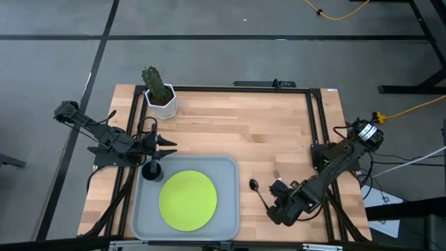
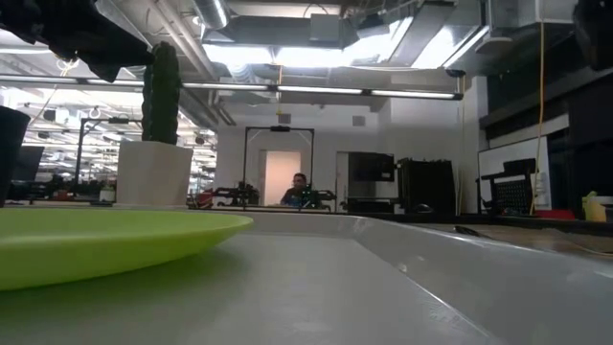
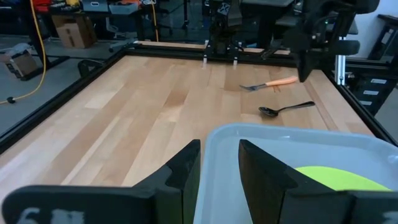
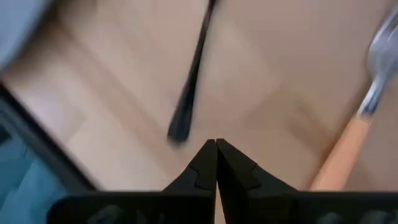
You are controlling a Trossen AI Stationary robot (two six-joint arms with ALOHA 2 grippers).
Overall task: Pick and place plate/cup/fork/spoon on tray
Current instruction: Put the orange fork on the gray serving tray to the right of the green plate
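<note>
The lime-green plate [image 1: 188, 200] lies flat in the light-grey tray [image 1: 230, 167] at the table's near edge. The black cup [image 1: 151, 169] stands in the tray's far left corner. My left gripper [image 1: 171, 145] is open and empty just beyond that corner, its fingers [image 3: 186, 171] over the tray's rim. The dark spoon [image 1: 259, 192] and the orange-handled fork [image 3: 270, 83] lie on the wood right of the tray. My right gripper [image 4: 216, 146] is shut, low over the table between the spoon's handle end [image 4: 179, 132] and the fork's handle [image 4: 339, 155].
A white pot with a cactus [image 1: 160, 94] stands at the table's far left. Black rails [image 1: 317, 118] run along the table's sides. Bare wood [image 1: 237, 125] lies between the tray and the far edge. My right arm [image 1: 334, 160] reaches in from the right side.
</note>
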